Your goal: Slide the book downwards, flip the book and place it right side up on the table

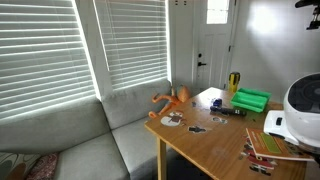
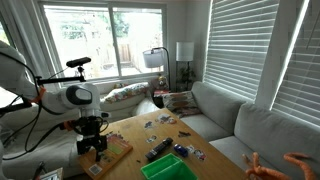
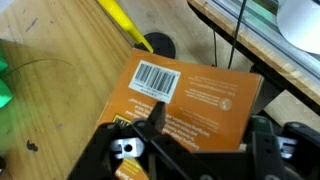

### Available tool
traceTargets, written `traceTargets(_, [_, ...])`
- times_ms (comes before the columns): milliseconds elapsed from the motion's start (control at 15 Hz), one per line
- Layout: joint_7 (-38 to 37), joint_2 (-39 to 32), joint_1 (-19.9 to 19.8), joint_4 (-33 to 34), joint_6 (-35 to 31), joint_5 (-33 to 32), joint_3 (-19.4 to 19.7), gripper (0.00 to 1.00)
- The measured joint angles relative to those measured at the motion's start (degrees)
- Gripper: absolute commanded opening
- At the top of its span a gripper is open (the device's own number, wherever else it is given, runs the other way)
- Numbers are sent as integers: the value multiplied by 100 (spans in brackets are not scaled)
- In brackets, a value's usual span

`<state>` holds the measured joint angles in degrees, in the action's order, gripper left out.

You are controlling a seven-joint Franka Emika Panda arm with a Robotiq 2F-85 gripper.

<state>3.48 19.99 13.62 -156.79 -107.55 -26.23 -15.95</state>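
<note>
The book [image 3: 195,100] lies flat on the wooden table [image 3: 50,60], its orange cover with a white barcode facing up. My gripper [image 3: 205,128] is open just above it. One finger is over the cover near the barcode and the other is at the book's far edge. In an exterior view the gripper [image 2: 92,146] hangs over the book [image 2: 112,150] at the table's [image 2: 160,135] corner. In an exterior view the book [image 1: 268,150] lies near the table's [image 1: 200,140] front edge beside the robot's white body.
A bright green ridged object [image 1: 250,99] [image 2: 165,168], a black flashlight [image 2: 160,150] and small cards lie on the table. A yellow strip [image 3: 125,22] lies near the book. A grey couch [image 1: 60,140] [image 2: 250,130] stands beside the table. A camera [image 2: 78,63] is mounted on a black bar by the arm.
</note>
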Motion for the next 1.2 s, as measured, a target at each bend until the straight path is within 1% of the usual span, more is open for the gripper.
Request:
traceTargets(67, [0, 0, 0, 16, 22, -14, 3, 30])
traceTargets(133, [0, 1, 0, 36, 46, -20, 10, 41])
traceTargets(200, [0, 3, -1, 58, 74, -24, 18, 67])
traceTargets(267, [-1, 3, -3, 79, 104, -23, 24, 67])
traceTargets(333, [-1, 3, -3, 91, 126, -23, 27, 70])
traceTargets(533, [-1, -3, -3, 92, 146, -23, 29, 90])
traceTargets(600, [-1, -8, -3, 91, 147, -22, 29, 75])
traceTargets(667, [-1, -15, -3, 91, 147, -22, 31, 53])
traceTargets(733, [-1, -23, -3, 91, 147, -22, 34, 52])
traceTargets(867, [-1, -32, -3, 92, 147, -21, 39, 38])
traceTargets(933, [-1, -32, -3, 94, 147, -22, 41, 77])
traceTargets(1067, [-1, -27, -3, 129, 198, -21, 41, 77])
traceTargets(1200, [-1, -44, -2, 128, 198, -21, 41, 90])
